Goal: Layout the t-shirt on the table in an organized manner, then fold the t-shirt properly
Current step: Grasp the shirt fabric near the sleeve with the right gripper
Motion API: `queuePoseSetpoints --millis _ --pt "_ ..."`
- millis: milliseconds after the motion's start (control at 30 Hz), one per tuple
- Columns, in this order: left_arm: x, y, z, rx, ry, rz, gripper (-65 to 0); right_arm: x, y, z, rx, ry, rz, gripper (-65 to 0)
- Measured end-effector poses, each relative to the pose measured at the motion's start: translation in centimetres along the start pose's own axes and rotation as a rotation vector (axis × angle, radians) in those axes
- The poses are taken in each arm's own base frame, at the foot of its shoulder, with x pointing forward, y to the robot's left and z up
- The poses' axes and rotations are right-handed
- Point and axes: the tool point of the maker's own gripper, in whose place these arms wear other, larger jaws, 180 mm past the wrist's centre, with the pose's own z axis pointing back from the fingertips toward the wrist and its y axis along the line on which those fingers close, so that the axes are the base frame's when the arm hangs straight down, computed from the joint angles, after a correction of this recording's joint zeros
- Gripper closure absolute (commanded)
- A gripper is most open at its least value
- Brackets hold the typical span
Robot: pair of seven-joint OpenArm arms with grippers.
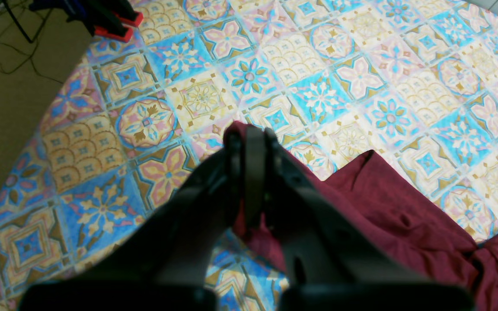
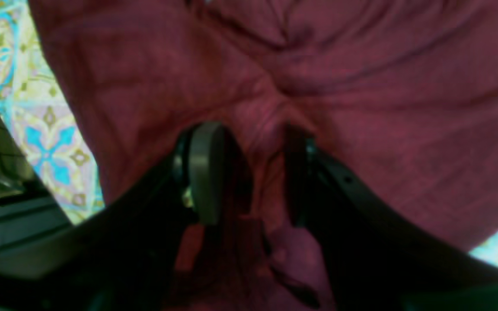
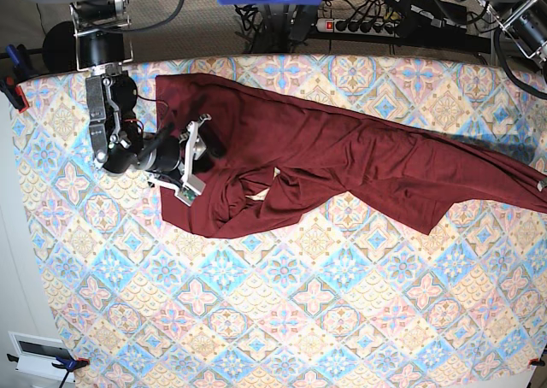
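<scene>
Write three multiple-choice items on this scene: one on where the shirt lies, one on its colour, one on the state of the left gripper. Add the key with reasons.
1. Where does the t-shirt lie on the table?
A. the near half
B. the far edge
C. hanging off the near side

2. What colour is the t-shirt?
A. navy
B. dark maroon
C. white

3. How is the left gripper?
A. wide open above bare cloth
B. shut on the t-shirt
C. out of every view

Key: 1 A, the base view shows it stretched across the near part; 2 B, every view shows it plain maroon; 3 B, the left wrist view shows maroon fabric pinched between closed fingers.
</scene>
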Motion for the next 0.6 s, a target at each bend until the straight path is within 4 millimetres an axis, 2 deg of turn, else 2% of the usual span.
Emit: queuePoseSetpoints --millis 100,267,433,600 --pt "-0.1 0.0 0.0 0.0 0.001 0.0 0.0 0.7 -0.2 -0.2 0.012 -0.051 -0.023 -22.5" --pt "-0.1 0.0 0.0 0.0 0.003 0.0 0.0 -1.2 -0.5 -0.8 0.012 -0.004 -0.064 -22.5" --pt "-0.1 0.0 0.0 0.0 0.003 -0.001 0.0 0.5 -1.1 -0.7 0.007 -0.095 -0.079 -22.5" --pt "-0.1 0.0 0.0 0.0 0.004 -0.001 0.0 -1.3 -1.2 -1.3 0.013 -0.054 -0.117 -22.4"
